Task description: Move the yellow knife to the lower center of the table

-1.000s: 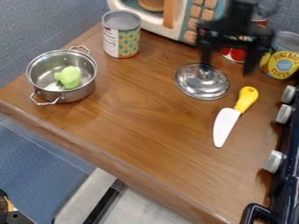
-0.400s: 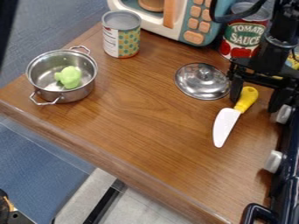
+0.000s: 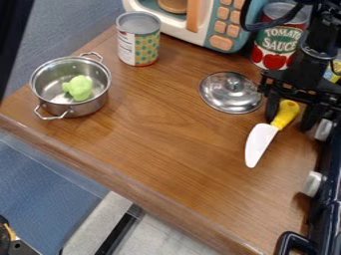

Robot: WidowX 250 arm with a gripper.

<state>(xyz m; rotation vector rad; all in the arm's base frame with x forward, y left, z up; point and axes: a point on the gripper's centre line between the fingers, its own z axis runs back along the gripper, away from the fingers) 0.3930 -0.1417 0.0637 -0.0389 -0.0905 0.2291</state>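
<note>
The knife (image 3: 261, 140) has a white blade and a yellow handle and lies at the right of the wooden table (image 3: 153, 149), its blade pointing toward the front edge. Over the handle hangs my gripper (image 3: 289, 117), with one finger on the left of the handle and the other on its right. The fingers stand apart, with a gap between the right one and the handle; the left one is at or against the handle's side.
A metal lid (image 3: 230, 92) lies just left of my gripper. A pot (image 3: 72, 84) holding a green piece stands at the left. Cans (image 3: 138, 40) and a toy microwave (image 3: 200, 25) line the back, and a stove (image 3: 327, 199) borders the right side.
My gripper has come down from the top and to the right, over the handle. Its fingers are closer together than just before. The knife has shifted slightly to the right.
</note>
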